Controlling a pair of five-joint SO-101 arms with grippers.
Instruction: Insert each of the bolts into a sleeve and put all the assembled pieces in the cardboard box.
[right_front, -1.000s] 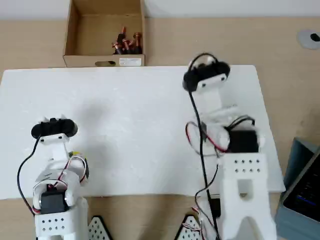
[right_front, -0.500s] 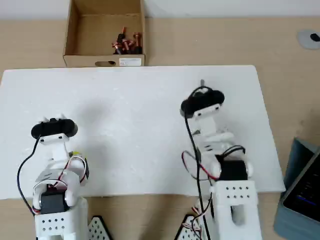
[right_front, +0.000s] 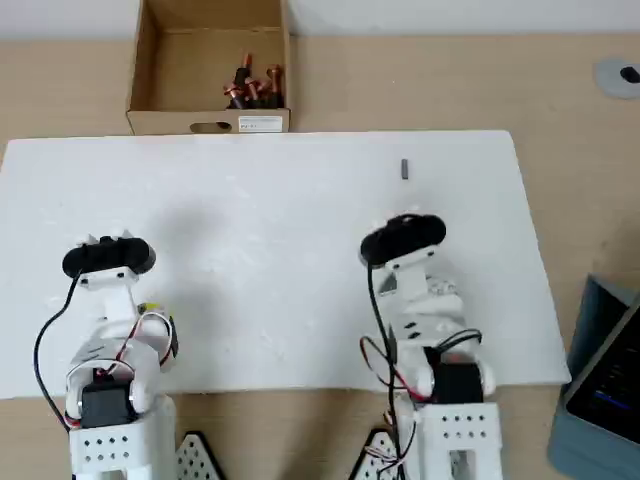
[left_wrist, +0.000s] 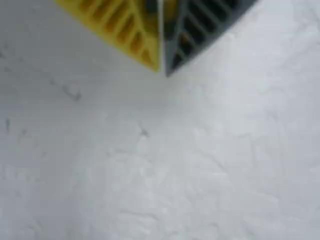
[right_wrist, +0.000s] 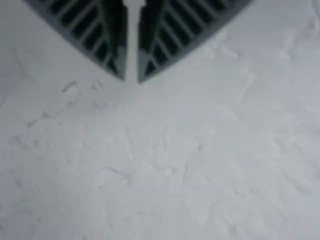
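- The box (right_front: 135, 70) is brown cardboard with an open top. It sits on the tabletop (right_front: 450, 80), touching the far edge of the white mat (right_front: 250, 250).
- The pieces (right_front: 254, 85) lie inside the box. They are small and copper-red with dark parts (heaped in the corner nearest the right arm, too small to count).
- One little grey bit (right_front: 404, 169) lies alone on the mat, well apart from the box. It is short and thin, and I cannot tell if it is a bolt or a sleeve.
- The left hand (left_wrist: 162, 70) has a yellow finger and a dark finger. Their tips are pressed together with nothing between them, close above the mat.
- The right hand (right_wrist: 132, 79) has two dark fingers pulled close, with just a thin slit between and nothing in it.
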